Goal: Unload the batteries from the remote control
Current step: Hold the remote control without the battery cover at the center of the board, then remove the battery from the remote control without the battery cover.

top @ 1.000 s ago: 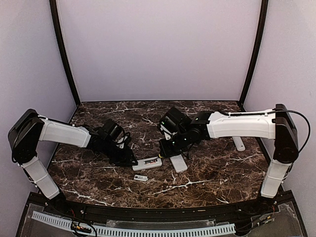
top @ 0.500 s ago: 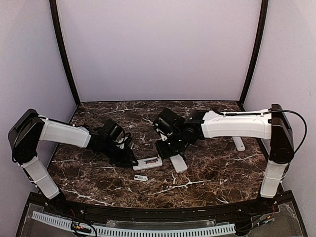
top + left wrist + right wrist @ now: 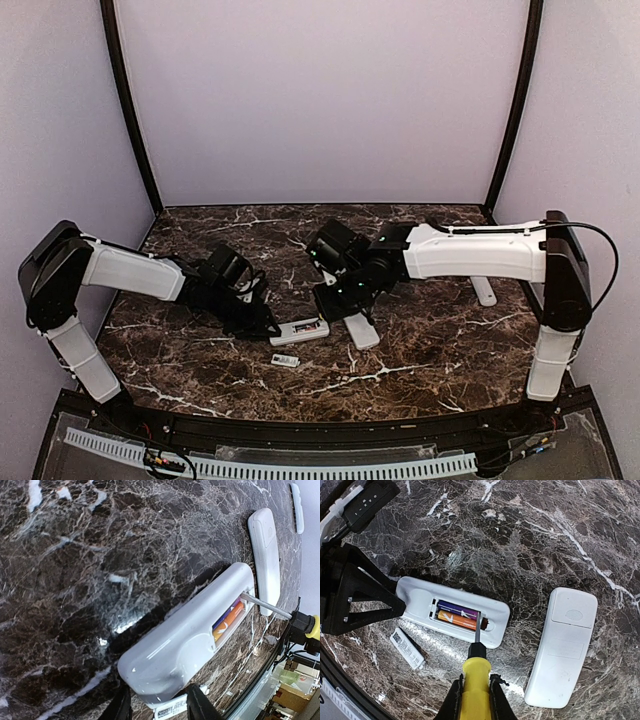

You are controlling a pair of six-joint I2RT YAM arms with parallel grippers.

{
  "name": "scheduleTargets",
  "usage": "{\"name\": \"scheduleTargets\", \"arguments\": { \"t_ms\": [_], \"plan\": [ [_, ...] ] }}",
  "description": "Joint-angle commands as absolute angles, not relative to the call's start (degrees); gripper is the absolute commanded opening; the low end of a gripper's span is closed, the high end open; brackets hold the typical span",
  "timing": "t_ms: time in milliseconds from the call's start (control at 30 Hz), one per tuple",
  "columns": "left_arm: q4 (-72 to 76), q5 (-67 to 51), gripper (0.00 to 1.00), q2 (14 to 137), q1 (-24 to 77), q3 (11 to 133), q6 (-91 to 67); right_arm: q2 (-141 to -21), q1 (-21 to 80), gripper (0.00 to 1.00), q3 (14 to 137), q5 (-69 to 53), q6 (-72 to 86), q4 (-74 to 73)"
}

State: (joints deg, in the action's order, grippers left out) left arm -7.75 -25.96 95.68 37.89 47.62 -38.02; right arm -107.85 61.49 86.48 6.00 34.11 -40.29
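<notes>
Grips the open remote (image 3: 417,597) by its end with the left end effector (image 3: 160,705), mid-desk (image 3: 530,540), well off every edge. Clamps the screwdriver (image 3: 476,680) in the right end effector (image 3: 472,700), tip at two batteries (image 3: 459,617) in the bay. Two spare remotes (image 3: 562,647), one loose cover (image 3: 407,647) alongside.

batteries (image 3: 457,617) lie in the remote (image 3: 417,600) on the worktop (image 3: 530,540); a second remote (image 3: 562,647) to its right, a small cover (image 3: 407,648) before it.
</notes>
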Motion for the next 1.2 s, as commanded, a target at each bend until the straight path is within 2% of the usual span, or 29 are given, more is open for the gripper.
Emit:
{"name": "scheduleTargets", "arguments": {
  "t_ms": [0,567,1167],
  "plan": [
    [-7.09,-26.56,0.36,96.07,38.23,46.52,-38.21,-108.11,61.23,0.0,85.75,2.53,36.74,-39.06],
    [-6.81,-26.47,0.34,96.27,38.21,46.05,-38.41,-99.59,51.1,0.0,65.18,-22.54,50.52,-11.76],
    [-7.43,-26.68,0.34,96.39,38.23,46.54,-38.45,-97.14,50.63,0.0,62.82,-23.32,52.11,-5.83]
  ]
}}
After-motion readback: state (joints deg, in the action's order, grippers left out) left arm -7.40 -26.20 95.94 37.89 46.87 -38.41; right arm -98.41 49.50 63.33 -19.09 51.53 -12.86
